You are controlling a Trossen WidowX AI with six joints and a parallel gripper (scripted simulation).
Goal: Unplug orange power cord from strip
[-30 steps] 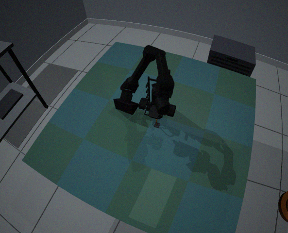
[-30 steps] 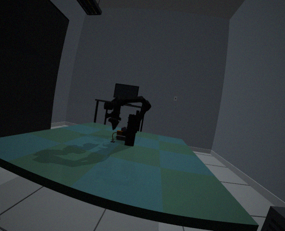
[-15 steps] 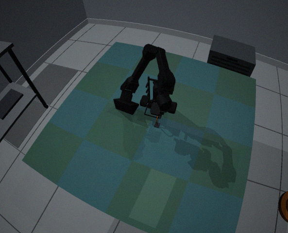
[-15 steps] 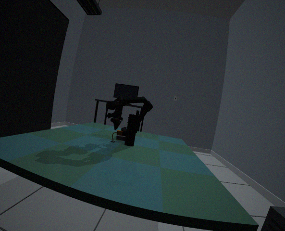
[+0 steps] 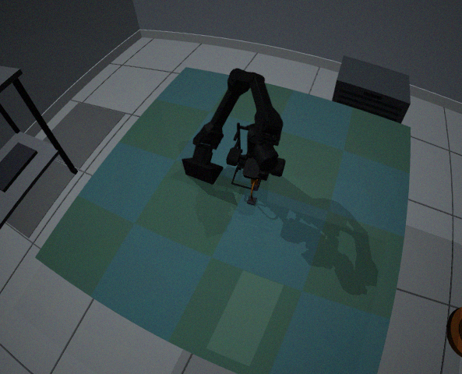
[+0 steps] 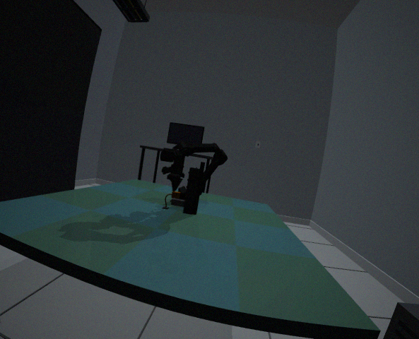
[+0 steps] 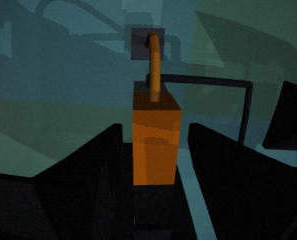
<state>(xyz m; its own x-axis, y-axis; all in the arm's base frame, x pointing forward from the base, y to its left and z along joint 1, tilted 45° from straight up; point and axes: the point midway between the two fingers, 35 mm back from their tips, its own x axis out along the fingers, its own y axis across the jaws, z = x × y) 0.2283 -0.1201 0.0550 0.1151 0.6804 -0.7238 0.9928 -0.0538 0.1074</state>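
The orange plug point(image 7: 156, 147) point(image 6: 175, 194) stands on the dark power strip point(image 6: 177, 202); whether its prongs are in a socket is hidden. My gripper point(image 7: 155, 132) points down over it. In the wrist view one finger stands on each side of the plug, with a gap on both sides, so the gripper is open and holds nothing. The orange cord point(image 7: 155, 70) point(image 5: 252, 191) curves from the plug's end down to a small dark square base point(image 7: 139, 51) point(image 5: 252, 201) point(image 6: 165, 207). The arm hides most of the strip in the top view.
A thin black cord point(image 7: 208, 79) point(image 5: 233, 177) bends squarely beside the strip. The arm's black base point(image 5: 202, 171) point(image 6: 190, 210) stands close by on the blue-green checked table top point(image 5: 114, 261) point(image 6: 187, 263). The arm's shadow falls across the table.
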